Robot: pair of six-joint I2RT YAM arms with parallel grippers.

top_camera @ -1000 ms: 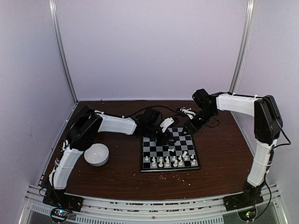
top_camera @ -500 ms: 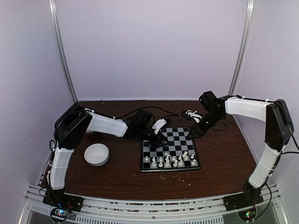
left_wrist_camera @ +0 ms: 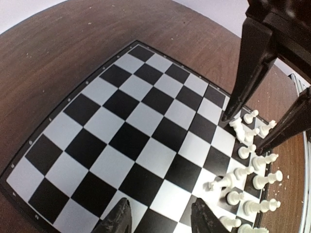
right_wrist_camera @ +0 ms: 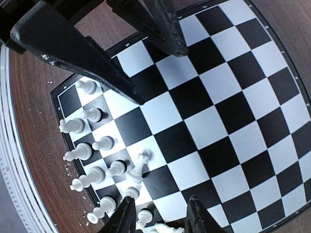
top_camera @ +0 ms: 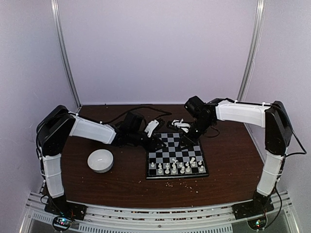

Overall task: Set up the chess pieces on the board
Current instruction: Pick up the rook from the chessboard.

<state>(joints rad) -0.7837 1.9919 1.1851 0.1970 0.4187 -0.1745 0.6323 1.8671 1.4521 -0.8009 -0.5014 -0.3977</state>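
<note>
The board (top_camera: 176,151) lies in the middle of the table, and its black and white squares fill both wrist views (left_wrist_camera: 121,126) (right_wrist_camera: 214,111). Several white chess pieces (top_camera: 178,167) stand on its two near rows; they also show in the left wrist view (left_wrist_camera: 248,170) and the right wrist view (right_wrist_camera: 92,160). One piece (right_wrist_camera: 138,167) leans over. My left gripper (top_camera: 162,141) (left_wrist_camera: 160,221) is open and empty over the board's far left corner. My right gripper (top_camera: 187,141) (right_wrist_camera: 160,218) is open and empty over the board's middle. The two grippers face each other.
A round white bowl (top_camera: 100,160) sits left of the board. Pale crumbs (top_camera: 175,183) lie on the brown table along the board's near edge. Cables (top_camera: 146,110) run behind the arms. Purple walls close in the back and sides.
My left arm has drawn back to the left, its gripper now at the board's far left corner. My right gripper has swung left and forward, over the board's middle.
</note>
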